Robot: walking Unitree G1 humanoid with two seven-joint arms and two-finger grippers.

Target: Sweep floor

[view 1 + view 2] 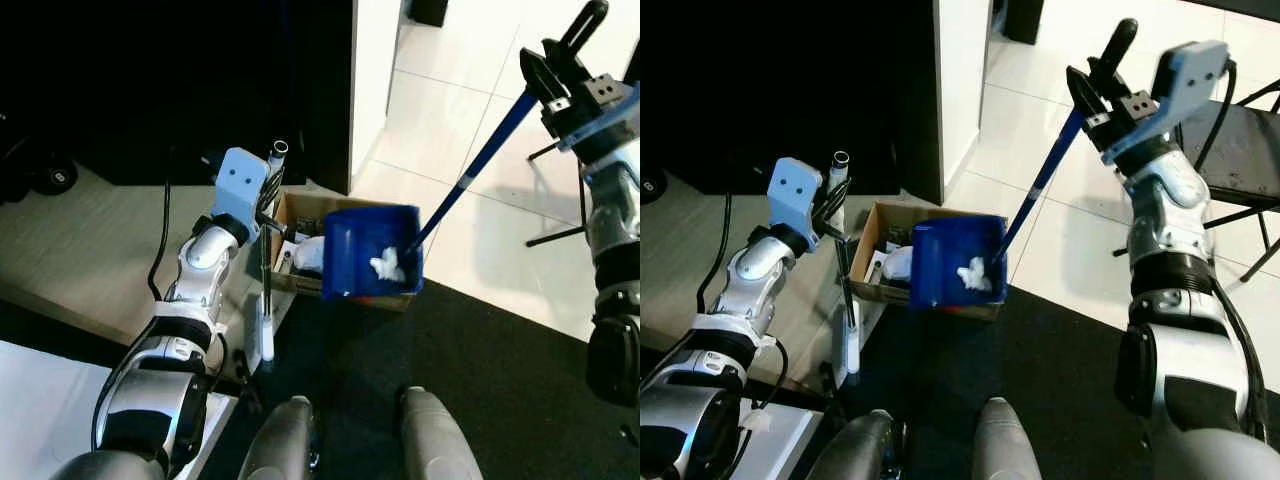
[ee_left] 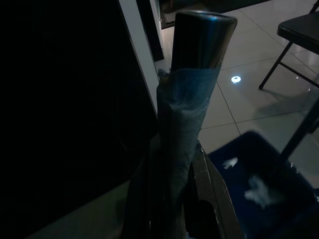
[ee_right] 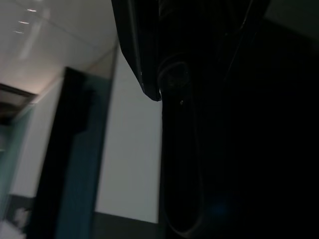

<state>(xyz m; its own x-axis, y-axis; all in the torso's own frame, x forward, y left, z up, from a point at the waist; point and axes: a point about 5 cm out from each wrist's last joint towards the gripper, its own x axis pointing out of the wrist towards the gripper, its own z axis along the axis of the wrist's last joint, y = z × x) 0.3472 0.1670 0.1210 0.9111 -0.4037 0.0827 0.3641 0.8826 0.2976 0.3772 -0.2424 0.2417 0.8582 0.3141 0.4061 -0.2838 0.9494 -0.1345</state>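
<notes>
The right gripper (image 1: 1102, 78), upper right, grips the dustpan (image 1: 372, 252) handle; the pan, mid-frame, holds white debris (image 1: 388, 266) over the cardboard box (image 1: 878, 258). The left gripper (image 1: 268, 190) clasps the broom (image 1: 266, 300). Collection appears done; emptying remains.

Apart from an 8 on the round black weight at the far left, no legible text, labels, brands, numbers or signs observed on any surface, including the cardboard box (image 1: 300, 215)
</notes>
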